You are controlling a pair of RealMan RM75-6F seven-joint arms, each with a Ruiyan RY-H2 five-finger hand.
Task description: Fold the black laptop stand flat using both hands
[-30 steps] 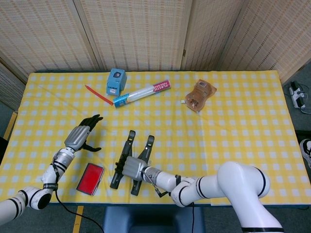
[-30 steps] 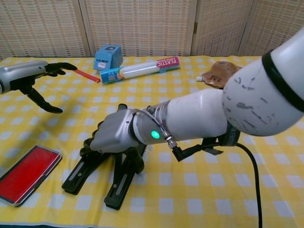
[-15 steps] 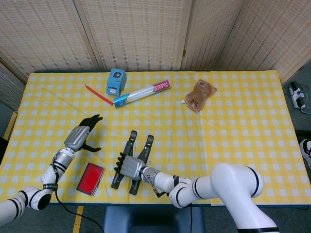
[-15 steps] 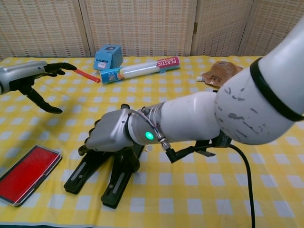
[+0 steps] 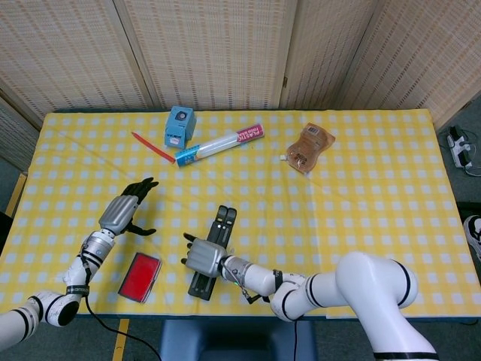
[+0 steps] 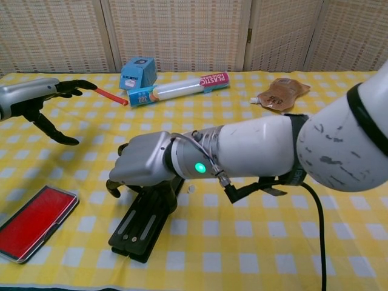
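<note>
A second ago the laptop stand (image 5: 211, 252) lay low in the frame with its two black arms splayed apart in a V. Now the arms lie side by side, touching, as one narrow bar on the yellow checked surface (image 5: 361, 195), just below the middle of the head view. The fold therefore looks essentially complete.

The right robot hand (image 5: 201, 258) rests over the middle of the stand with its fingers curled down around it; in the chest view it (image 6: 140, 165) covers the stand's far half, so I cannot tell whether it truly grips or only presses.

The left robot hand (image 5: 124, 210) hovers at the left of the frame, well apart from the stand, fingers spread and holding nothing; it has not moved. A red case (image 5: 140, 276) lies just below it.

What remains is probably only letting go, or a last press with both hands.
</note>
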